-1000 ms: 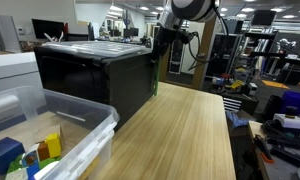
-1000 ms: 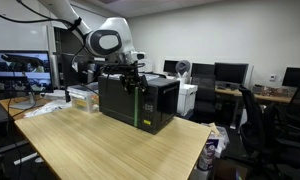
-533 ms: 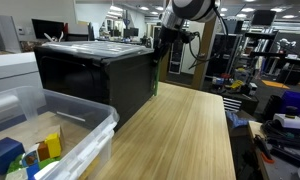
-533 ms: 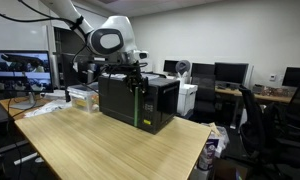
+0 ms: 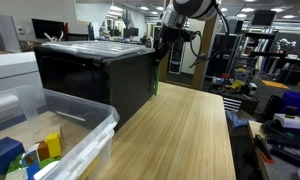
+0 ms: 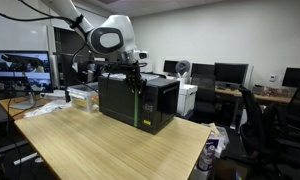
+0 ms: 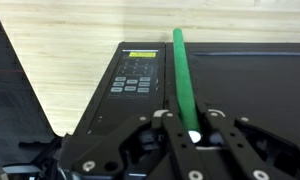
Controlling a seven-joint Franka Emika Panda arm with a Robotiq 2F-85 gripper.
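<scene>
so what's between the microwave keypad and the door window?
The green handle, a bar running between keypad and window. The wrist view shows it best.

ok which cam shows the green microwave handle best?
Wrist view: the green handle runs up mid-frame beside the button panel, with the gripper straddling its near end. In both exterior views it is just a thin, small strip at the front edge of the microwave.

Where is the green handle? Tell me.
In the wrist view the green handle runs up the microwave door, right of the keypad, its near end between the fingers.
</scene>
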